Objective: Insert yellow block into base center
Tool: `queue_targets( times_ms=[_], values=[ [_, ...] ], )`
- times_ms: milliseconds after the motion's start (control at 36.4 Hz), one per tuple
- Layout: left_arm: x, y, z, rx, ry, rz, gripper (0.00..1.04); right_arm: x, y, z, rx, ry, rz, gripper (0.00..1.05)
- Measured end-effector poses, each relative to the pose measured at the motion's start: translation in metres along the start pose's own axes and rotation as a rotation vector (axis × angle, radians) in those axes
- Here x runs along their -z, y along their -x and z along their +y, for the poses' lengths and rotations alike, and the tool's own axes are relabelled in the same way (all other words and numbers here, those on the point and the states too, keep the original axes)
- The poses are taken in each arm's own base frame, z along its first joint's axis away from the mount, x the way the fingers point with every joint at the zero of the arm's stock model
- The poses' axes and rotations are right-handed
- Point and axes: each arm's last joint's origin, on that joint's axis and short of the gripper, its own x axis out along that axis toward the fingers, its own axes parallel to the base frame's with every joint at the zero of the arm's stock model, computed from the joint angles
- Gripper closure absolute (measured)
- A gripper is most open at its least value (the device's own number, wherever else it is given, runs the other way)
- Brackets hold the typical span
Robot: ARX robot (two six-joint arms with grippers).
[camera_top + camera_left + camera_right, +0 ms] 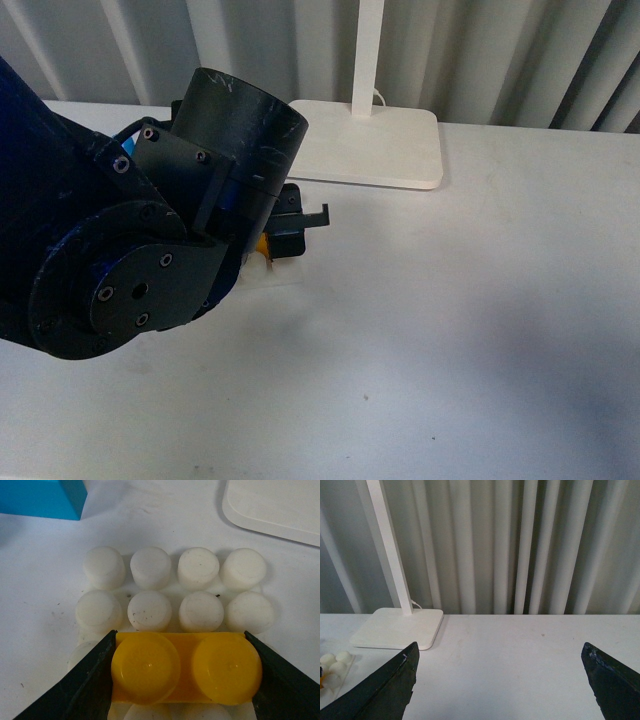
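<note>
My left gripper (pixel 182 672) is shut on the yellow block (pixel 185 667), a two-stud brick held by its two short ends. In the left wrist view the block lies over the white studded base (pixel 175 587), across the two middle columns, with two stud rows showing beyond it. In the front view the left arm hides most of this; a sliver of the yellow block (pixel 262 247) and an edge of the base (pixel 280 277) show under the left gripper (pixel 283 242). My right gripper (pixel 502 680) is open and empty over bare table. The base's corner (pixel 332 672) shows in the right wrist view.
A white lamp stand (pixel 375 145) with a pole stands behind the base; it also shows in the left wrist view (pixel 280 505) and the right wrist view (pixel 400 627). A blue brick (pixel 42 497) lies just past the base. White curtain closes the back.
</note>
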Motion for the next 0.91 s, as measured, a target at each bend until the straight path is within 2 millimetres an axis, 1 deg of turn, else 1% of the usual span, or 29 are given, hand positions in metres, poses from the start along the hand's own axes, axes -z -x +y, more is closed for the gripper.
queue_targets(
  times_ms=[303,413,468,523,633,743,825,908],
  values=[
    [0.001,0.002,0.002,0.0,0.008,-0.014,0.39,0.0,0.0,0.0,0.0,0.0,0.0,0.09],
    [0.002,0.002,0.006,0.014,0.01,0.002,0.25,0.0,0.0,0.0,0.0,0.0,0.0,0.09],
    [0.0,0.006,0.008,0.027,0.014,-0.003,0.15,0.0,0.0,0.0,0.0,0.0,0.0,0.09],
    [0.002,0.01,0.011,0.036,0.006,0.008,0.05,0.0,0.0,0.0,0.0,0.0,0.0,0.09],
    [-0.003,0.017,0.021,0.019,0.015,-0.005,0.06,0.0,0.0,0.0,0.0,0.0,0.0,0.09],
    [-0.017,0.029,0.03,0.022,0.048,-0.051,0.06,0.0,0.0,0.0,0.0,0.0,0.0,0.09],
    [-0.027,0.041,0.037,0.026,0.074,-0.095,0.06,0.0,0.0,0.0,0.0,0.0,0.0,0.09],
    [-0.039,0.059,0.047,0.039,0.103,-0.141,0.06,0.0,0.0,0.0,0.0,0.0,0.0,0.09]
  ],
)
